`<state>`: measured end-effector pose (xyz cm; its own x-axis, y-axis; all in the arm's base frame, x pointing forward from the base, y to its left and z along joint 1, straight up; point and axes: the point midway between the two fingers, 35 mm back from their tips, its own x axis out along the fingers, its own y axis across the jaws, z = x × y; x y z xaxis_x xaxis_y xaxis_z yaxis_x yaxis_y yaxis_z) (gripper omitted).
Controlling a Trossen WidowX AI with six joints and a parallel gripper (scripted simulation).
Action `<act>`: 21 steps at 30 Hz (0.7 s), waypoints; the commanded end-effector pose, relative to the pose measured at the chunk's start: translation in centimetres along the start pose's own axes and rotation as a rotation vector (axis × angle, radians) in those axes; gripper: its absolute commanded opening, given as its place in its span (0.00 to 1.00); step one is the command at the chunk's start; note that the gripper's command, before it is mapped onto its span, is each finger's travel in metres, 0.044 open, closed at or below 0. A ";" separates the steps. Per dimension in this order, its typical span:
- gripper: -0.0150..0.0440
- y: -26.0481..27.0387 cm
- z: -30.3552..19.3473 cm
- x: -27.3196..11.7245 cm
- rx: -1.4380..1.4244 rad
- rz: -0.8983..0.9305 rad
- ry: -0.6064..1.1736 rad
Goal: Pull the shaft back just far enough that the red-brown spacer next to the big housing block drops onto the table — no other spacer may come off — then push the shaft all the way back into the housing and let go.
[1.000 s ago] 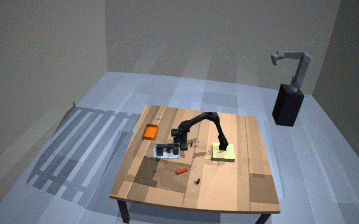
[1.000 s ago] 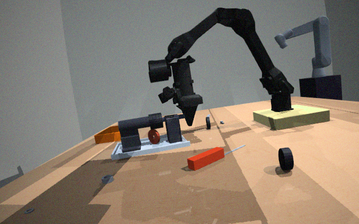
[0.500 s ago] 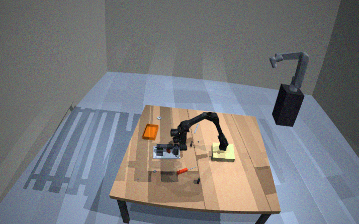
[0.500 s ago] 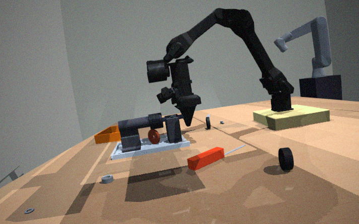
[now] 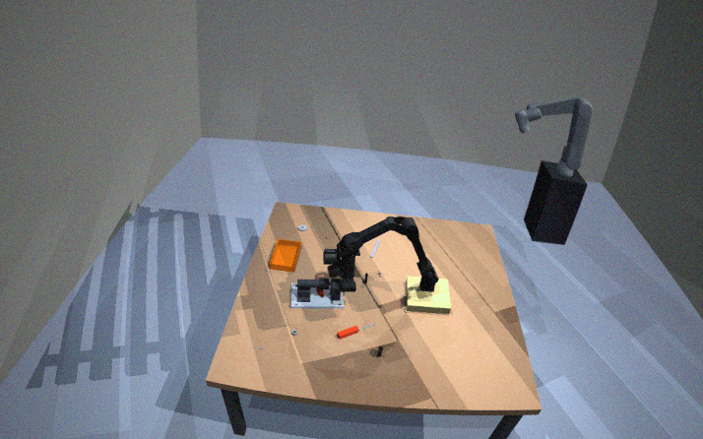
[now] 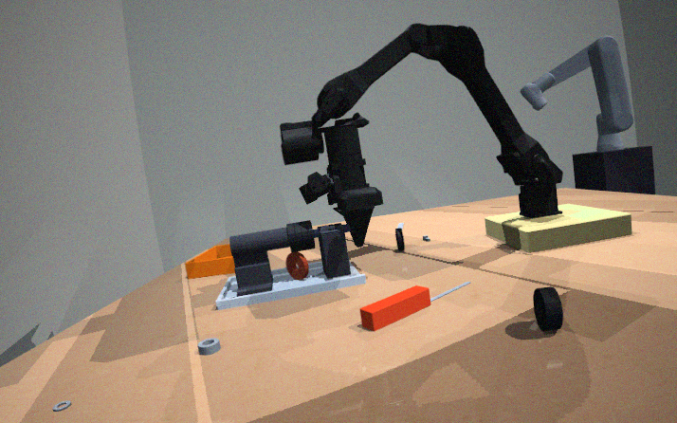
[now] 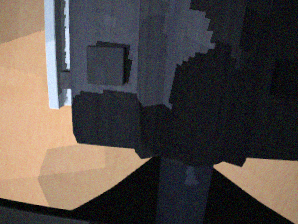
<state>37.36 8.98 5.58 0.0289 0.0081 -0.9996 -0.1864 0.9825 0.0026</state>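
The gripper's fingertips (image 6: 358, 242) hide the shaft's (image 6: 345, 229) (image 7: 184, 197) near end in the exterior view; the wrist view cuts off the pale tray (image 6: 291, 292) (image 7: 52, 55) at its top edge; the far-left washer (image 5: 302, 227) is too small to make out.

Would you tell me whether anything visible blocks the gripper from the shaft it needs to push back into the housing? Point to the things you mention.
Nothing visible does: the gripper (image 5: 348, 288) (image 6: 359, 245) is already closed on the shaft (image 6: 345, 229) (image 7: 184, 192), outside the small support block (image 6: 334, 251).

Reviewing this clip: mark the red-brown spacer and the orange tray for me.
red-brown spacer (image 6: 290, 268) (image 5: 320, 293): exterior and top views, on its ring face
orange tray (image 6: 210, 266) (image 5: 285, 255): exterior on its side wall, top on its bare floor
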 end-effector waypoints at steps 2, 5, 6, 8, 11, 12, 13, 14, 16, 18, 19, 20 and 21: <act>0.25 0.0 0.4 -0.1 -0.001 -0.001 -0.008; 0.25 0.0 0.5 -0.1 -0.001 -0.001 -0.009; 0.25 0.0 0.6 -0.1 -0.001 -0.001 -0.009; 0.25 0.0 0.6 -0.1 -0.001 -0.001 -0.009; 0.25 0.0 0.7 -0.1 -0.001 -0.001 -0.009; 0.25 0.0 0.8 -0.1 -0.001 -0.001 -0.009; 0.25 0.0 0.8 -0.1 -0.001 -0.001 -0.009; 0.25 0.0 0.8 -0.1 -0.001 -0.001 -0.009; 0.25 0.0 0.9 -0.2 -0.001 -0.001 -0.009; 0.25 0.0 1.0 -0.2 -0.001 -0.001 -0.009; 0.25 0.0 1.0 -0.2 -0.001 -0.001 -0.009; 0.25 0.0 1.0 -0.2 -0.001 -0.001 -0.009; 0.25 0.0 1.1 -0.2 -0.001 -0.001 -0.009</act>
<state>38.03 9.11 5.62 0.0284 0.0080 -0.9996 -0.1863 0.9825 0.0025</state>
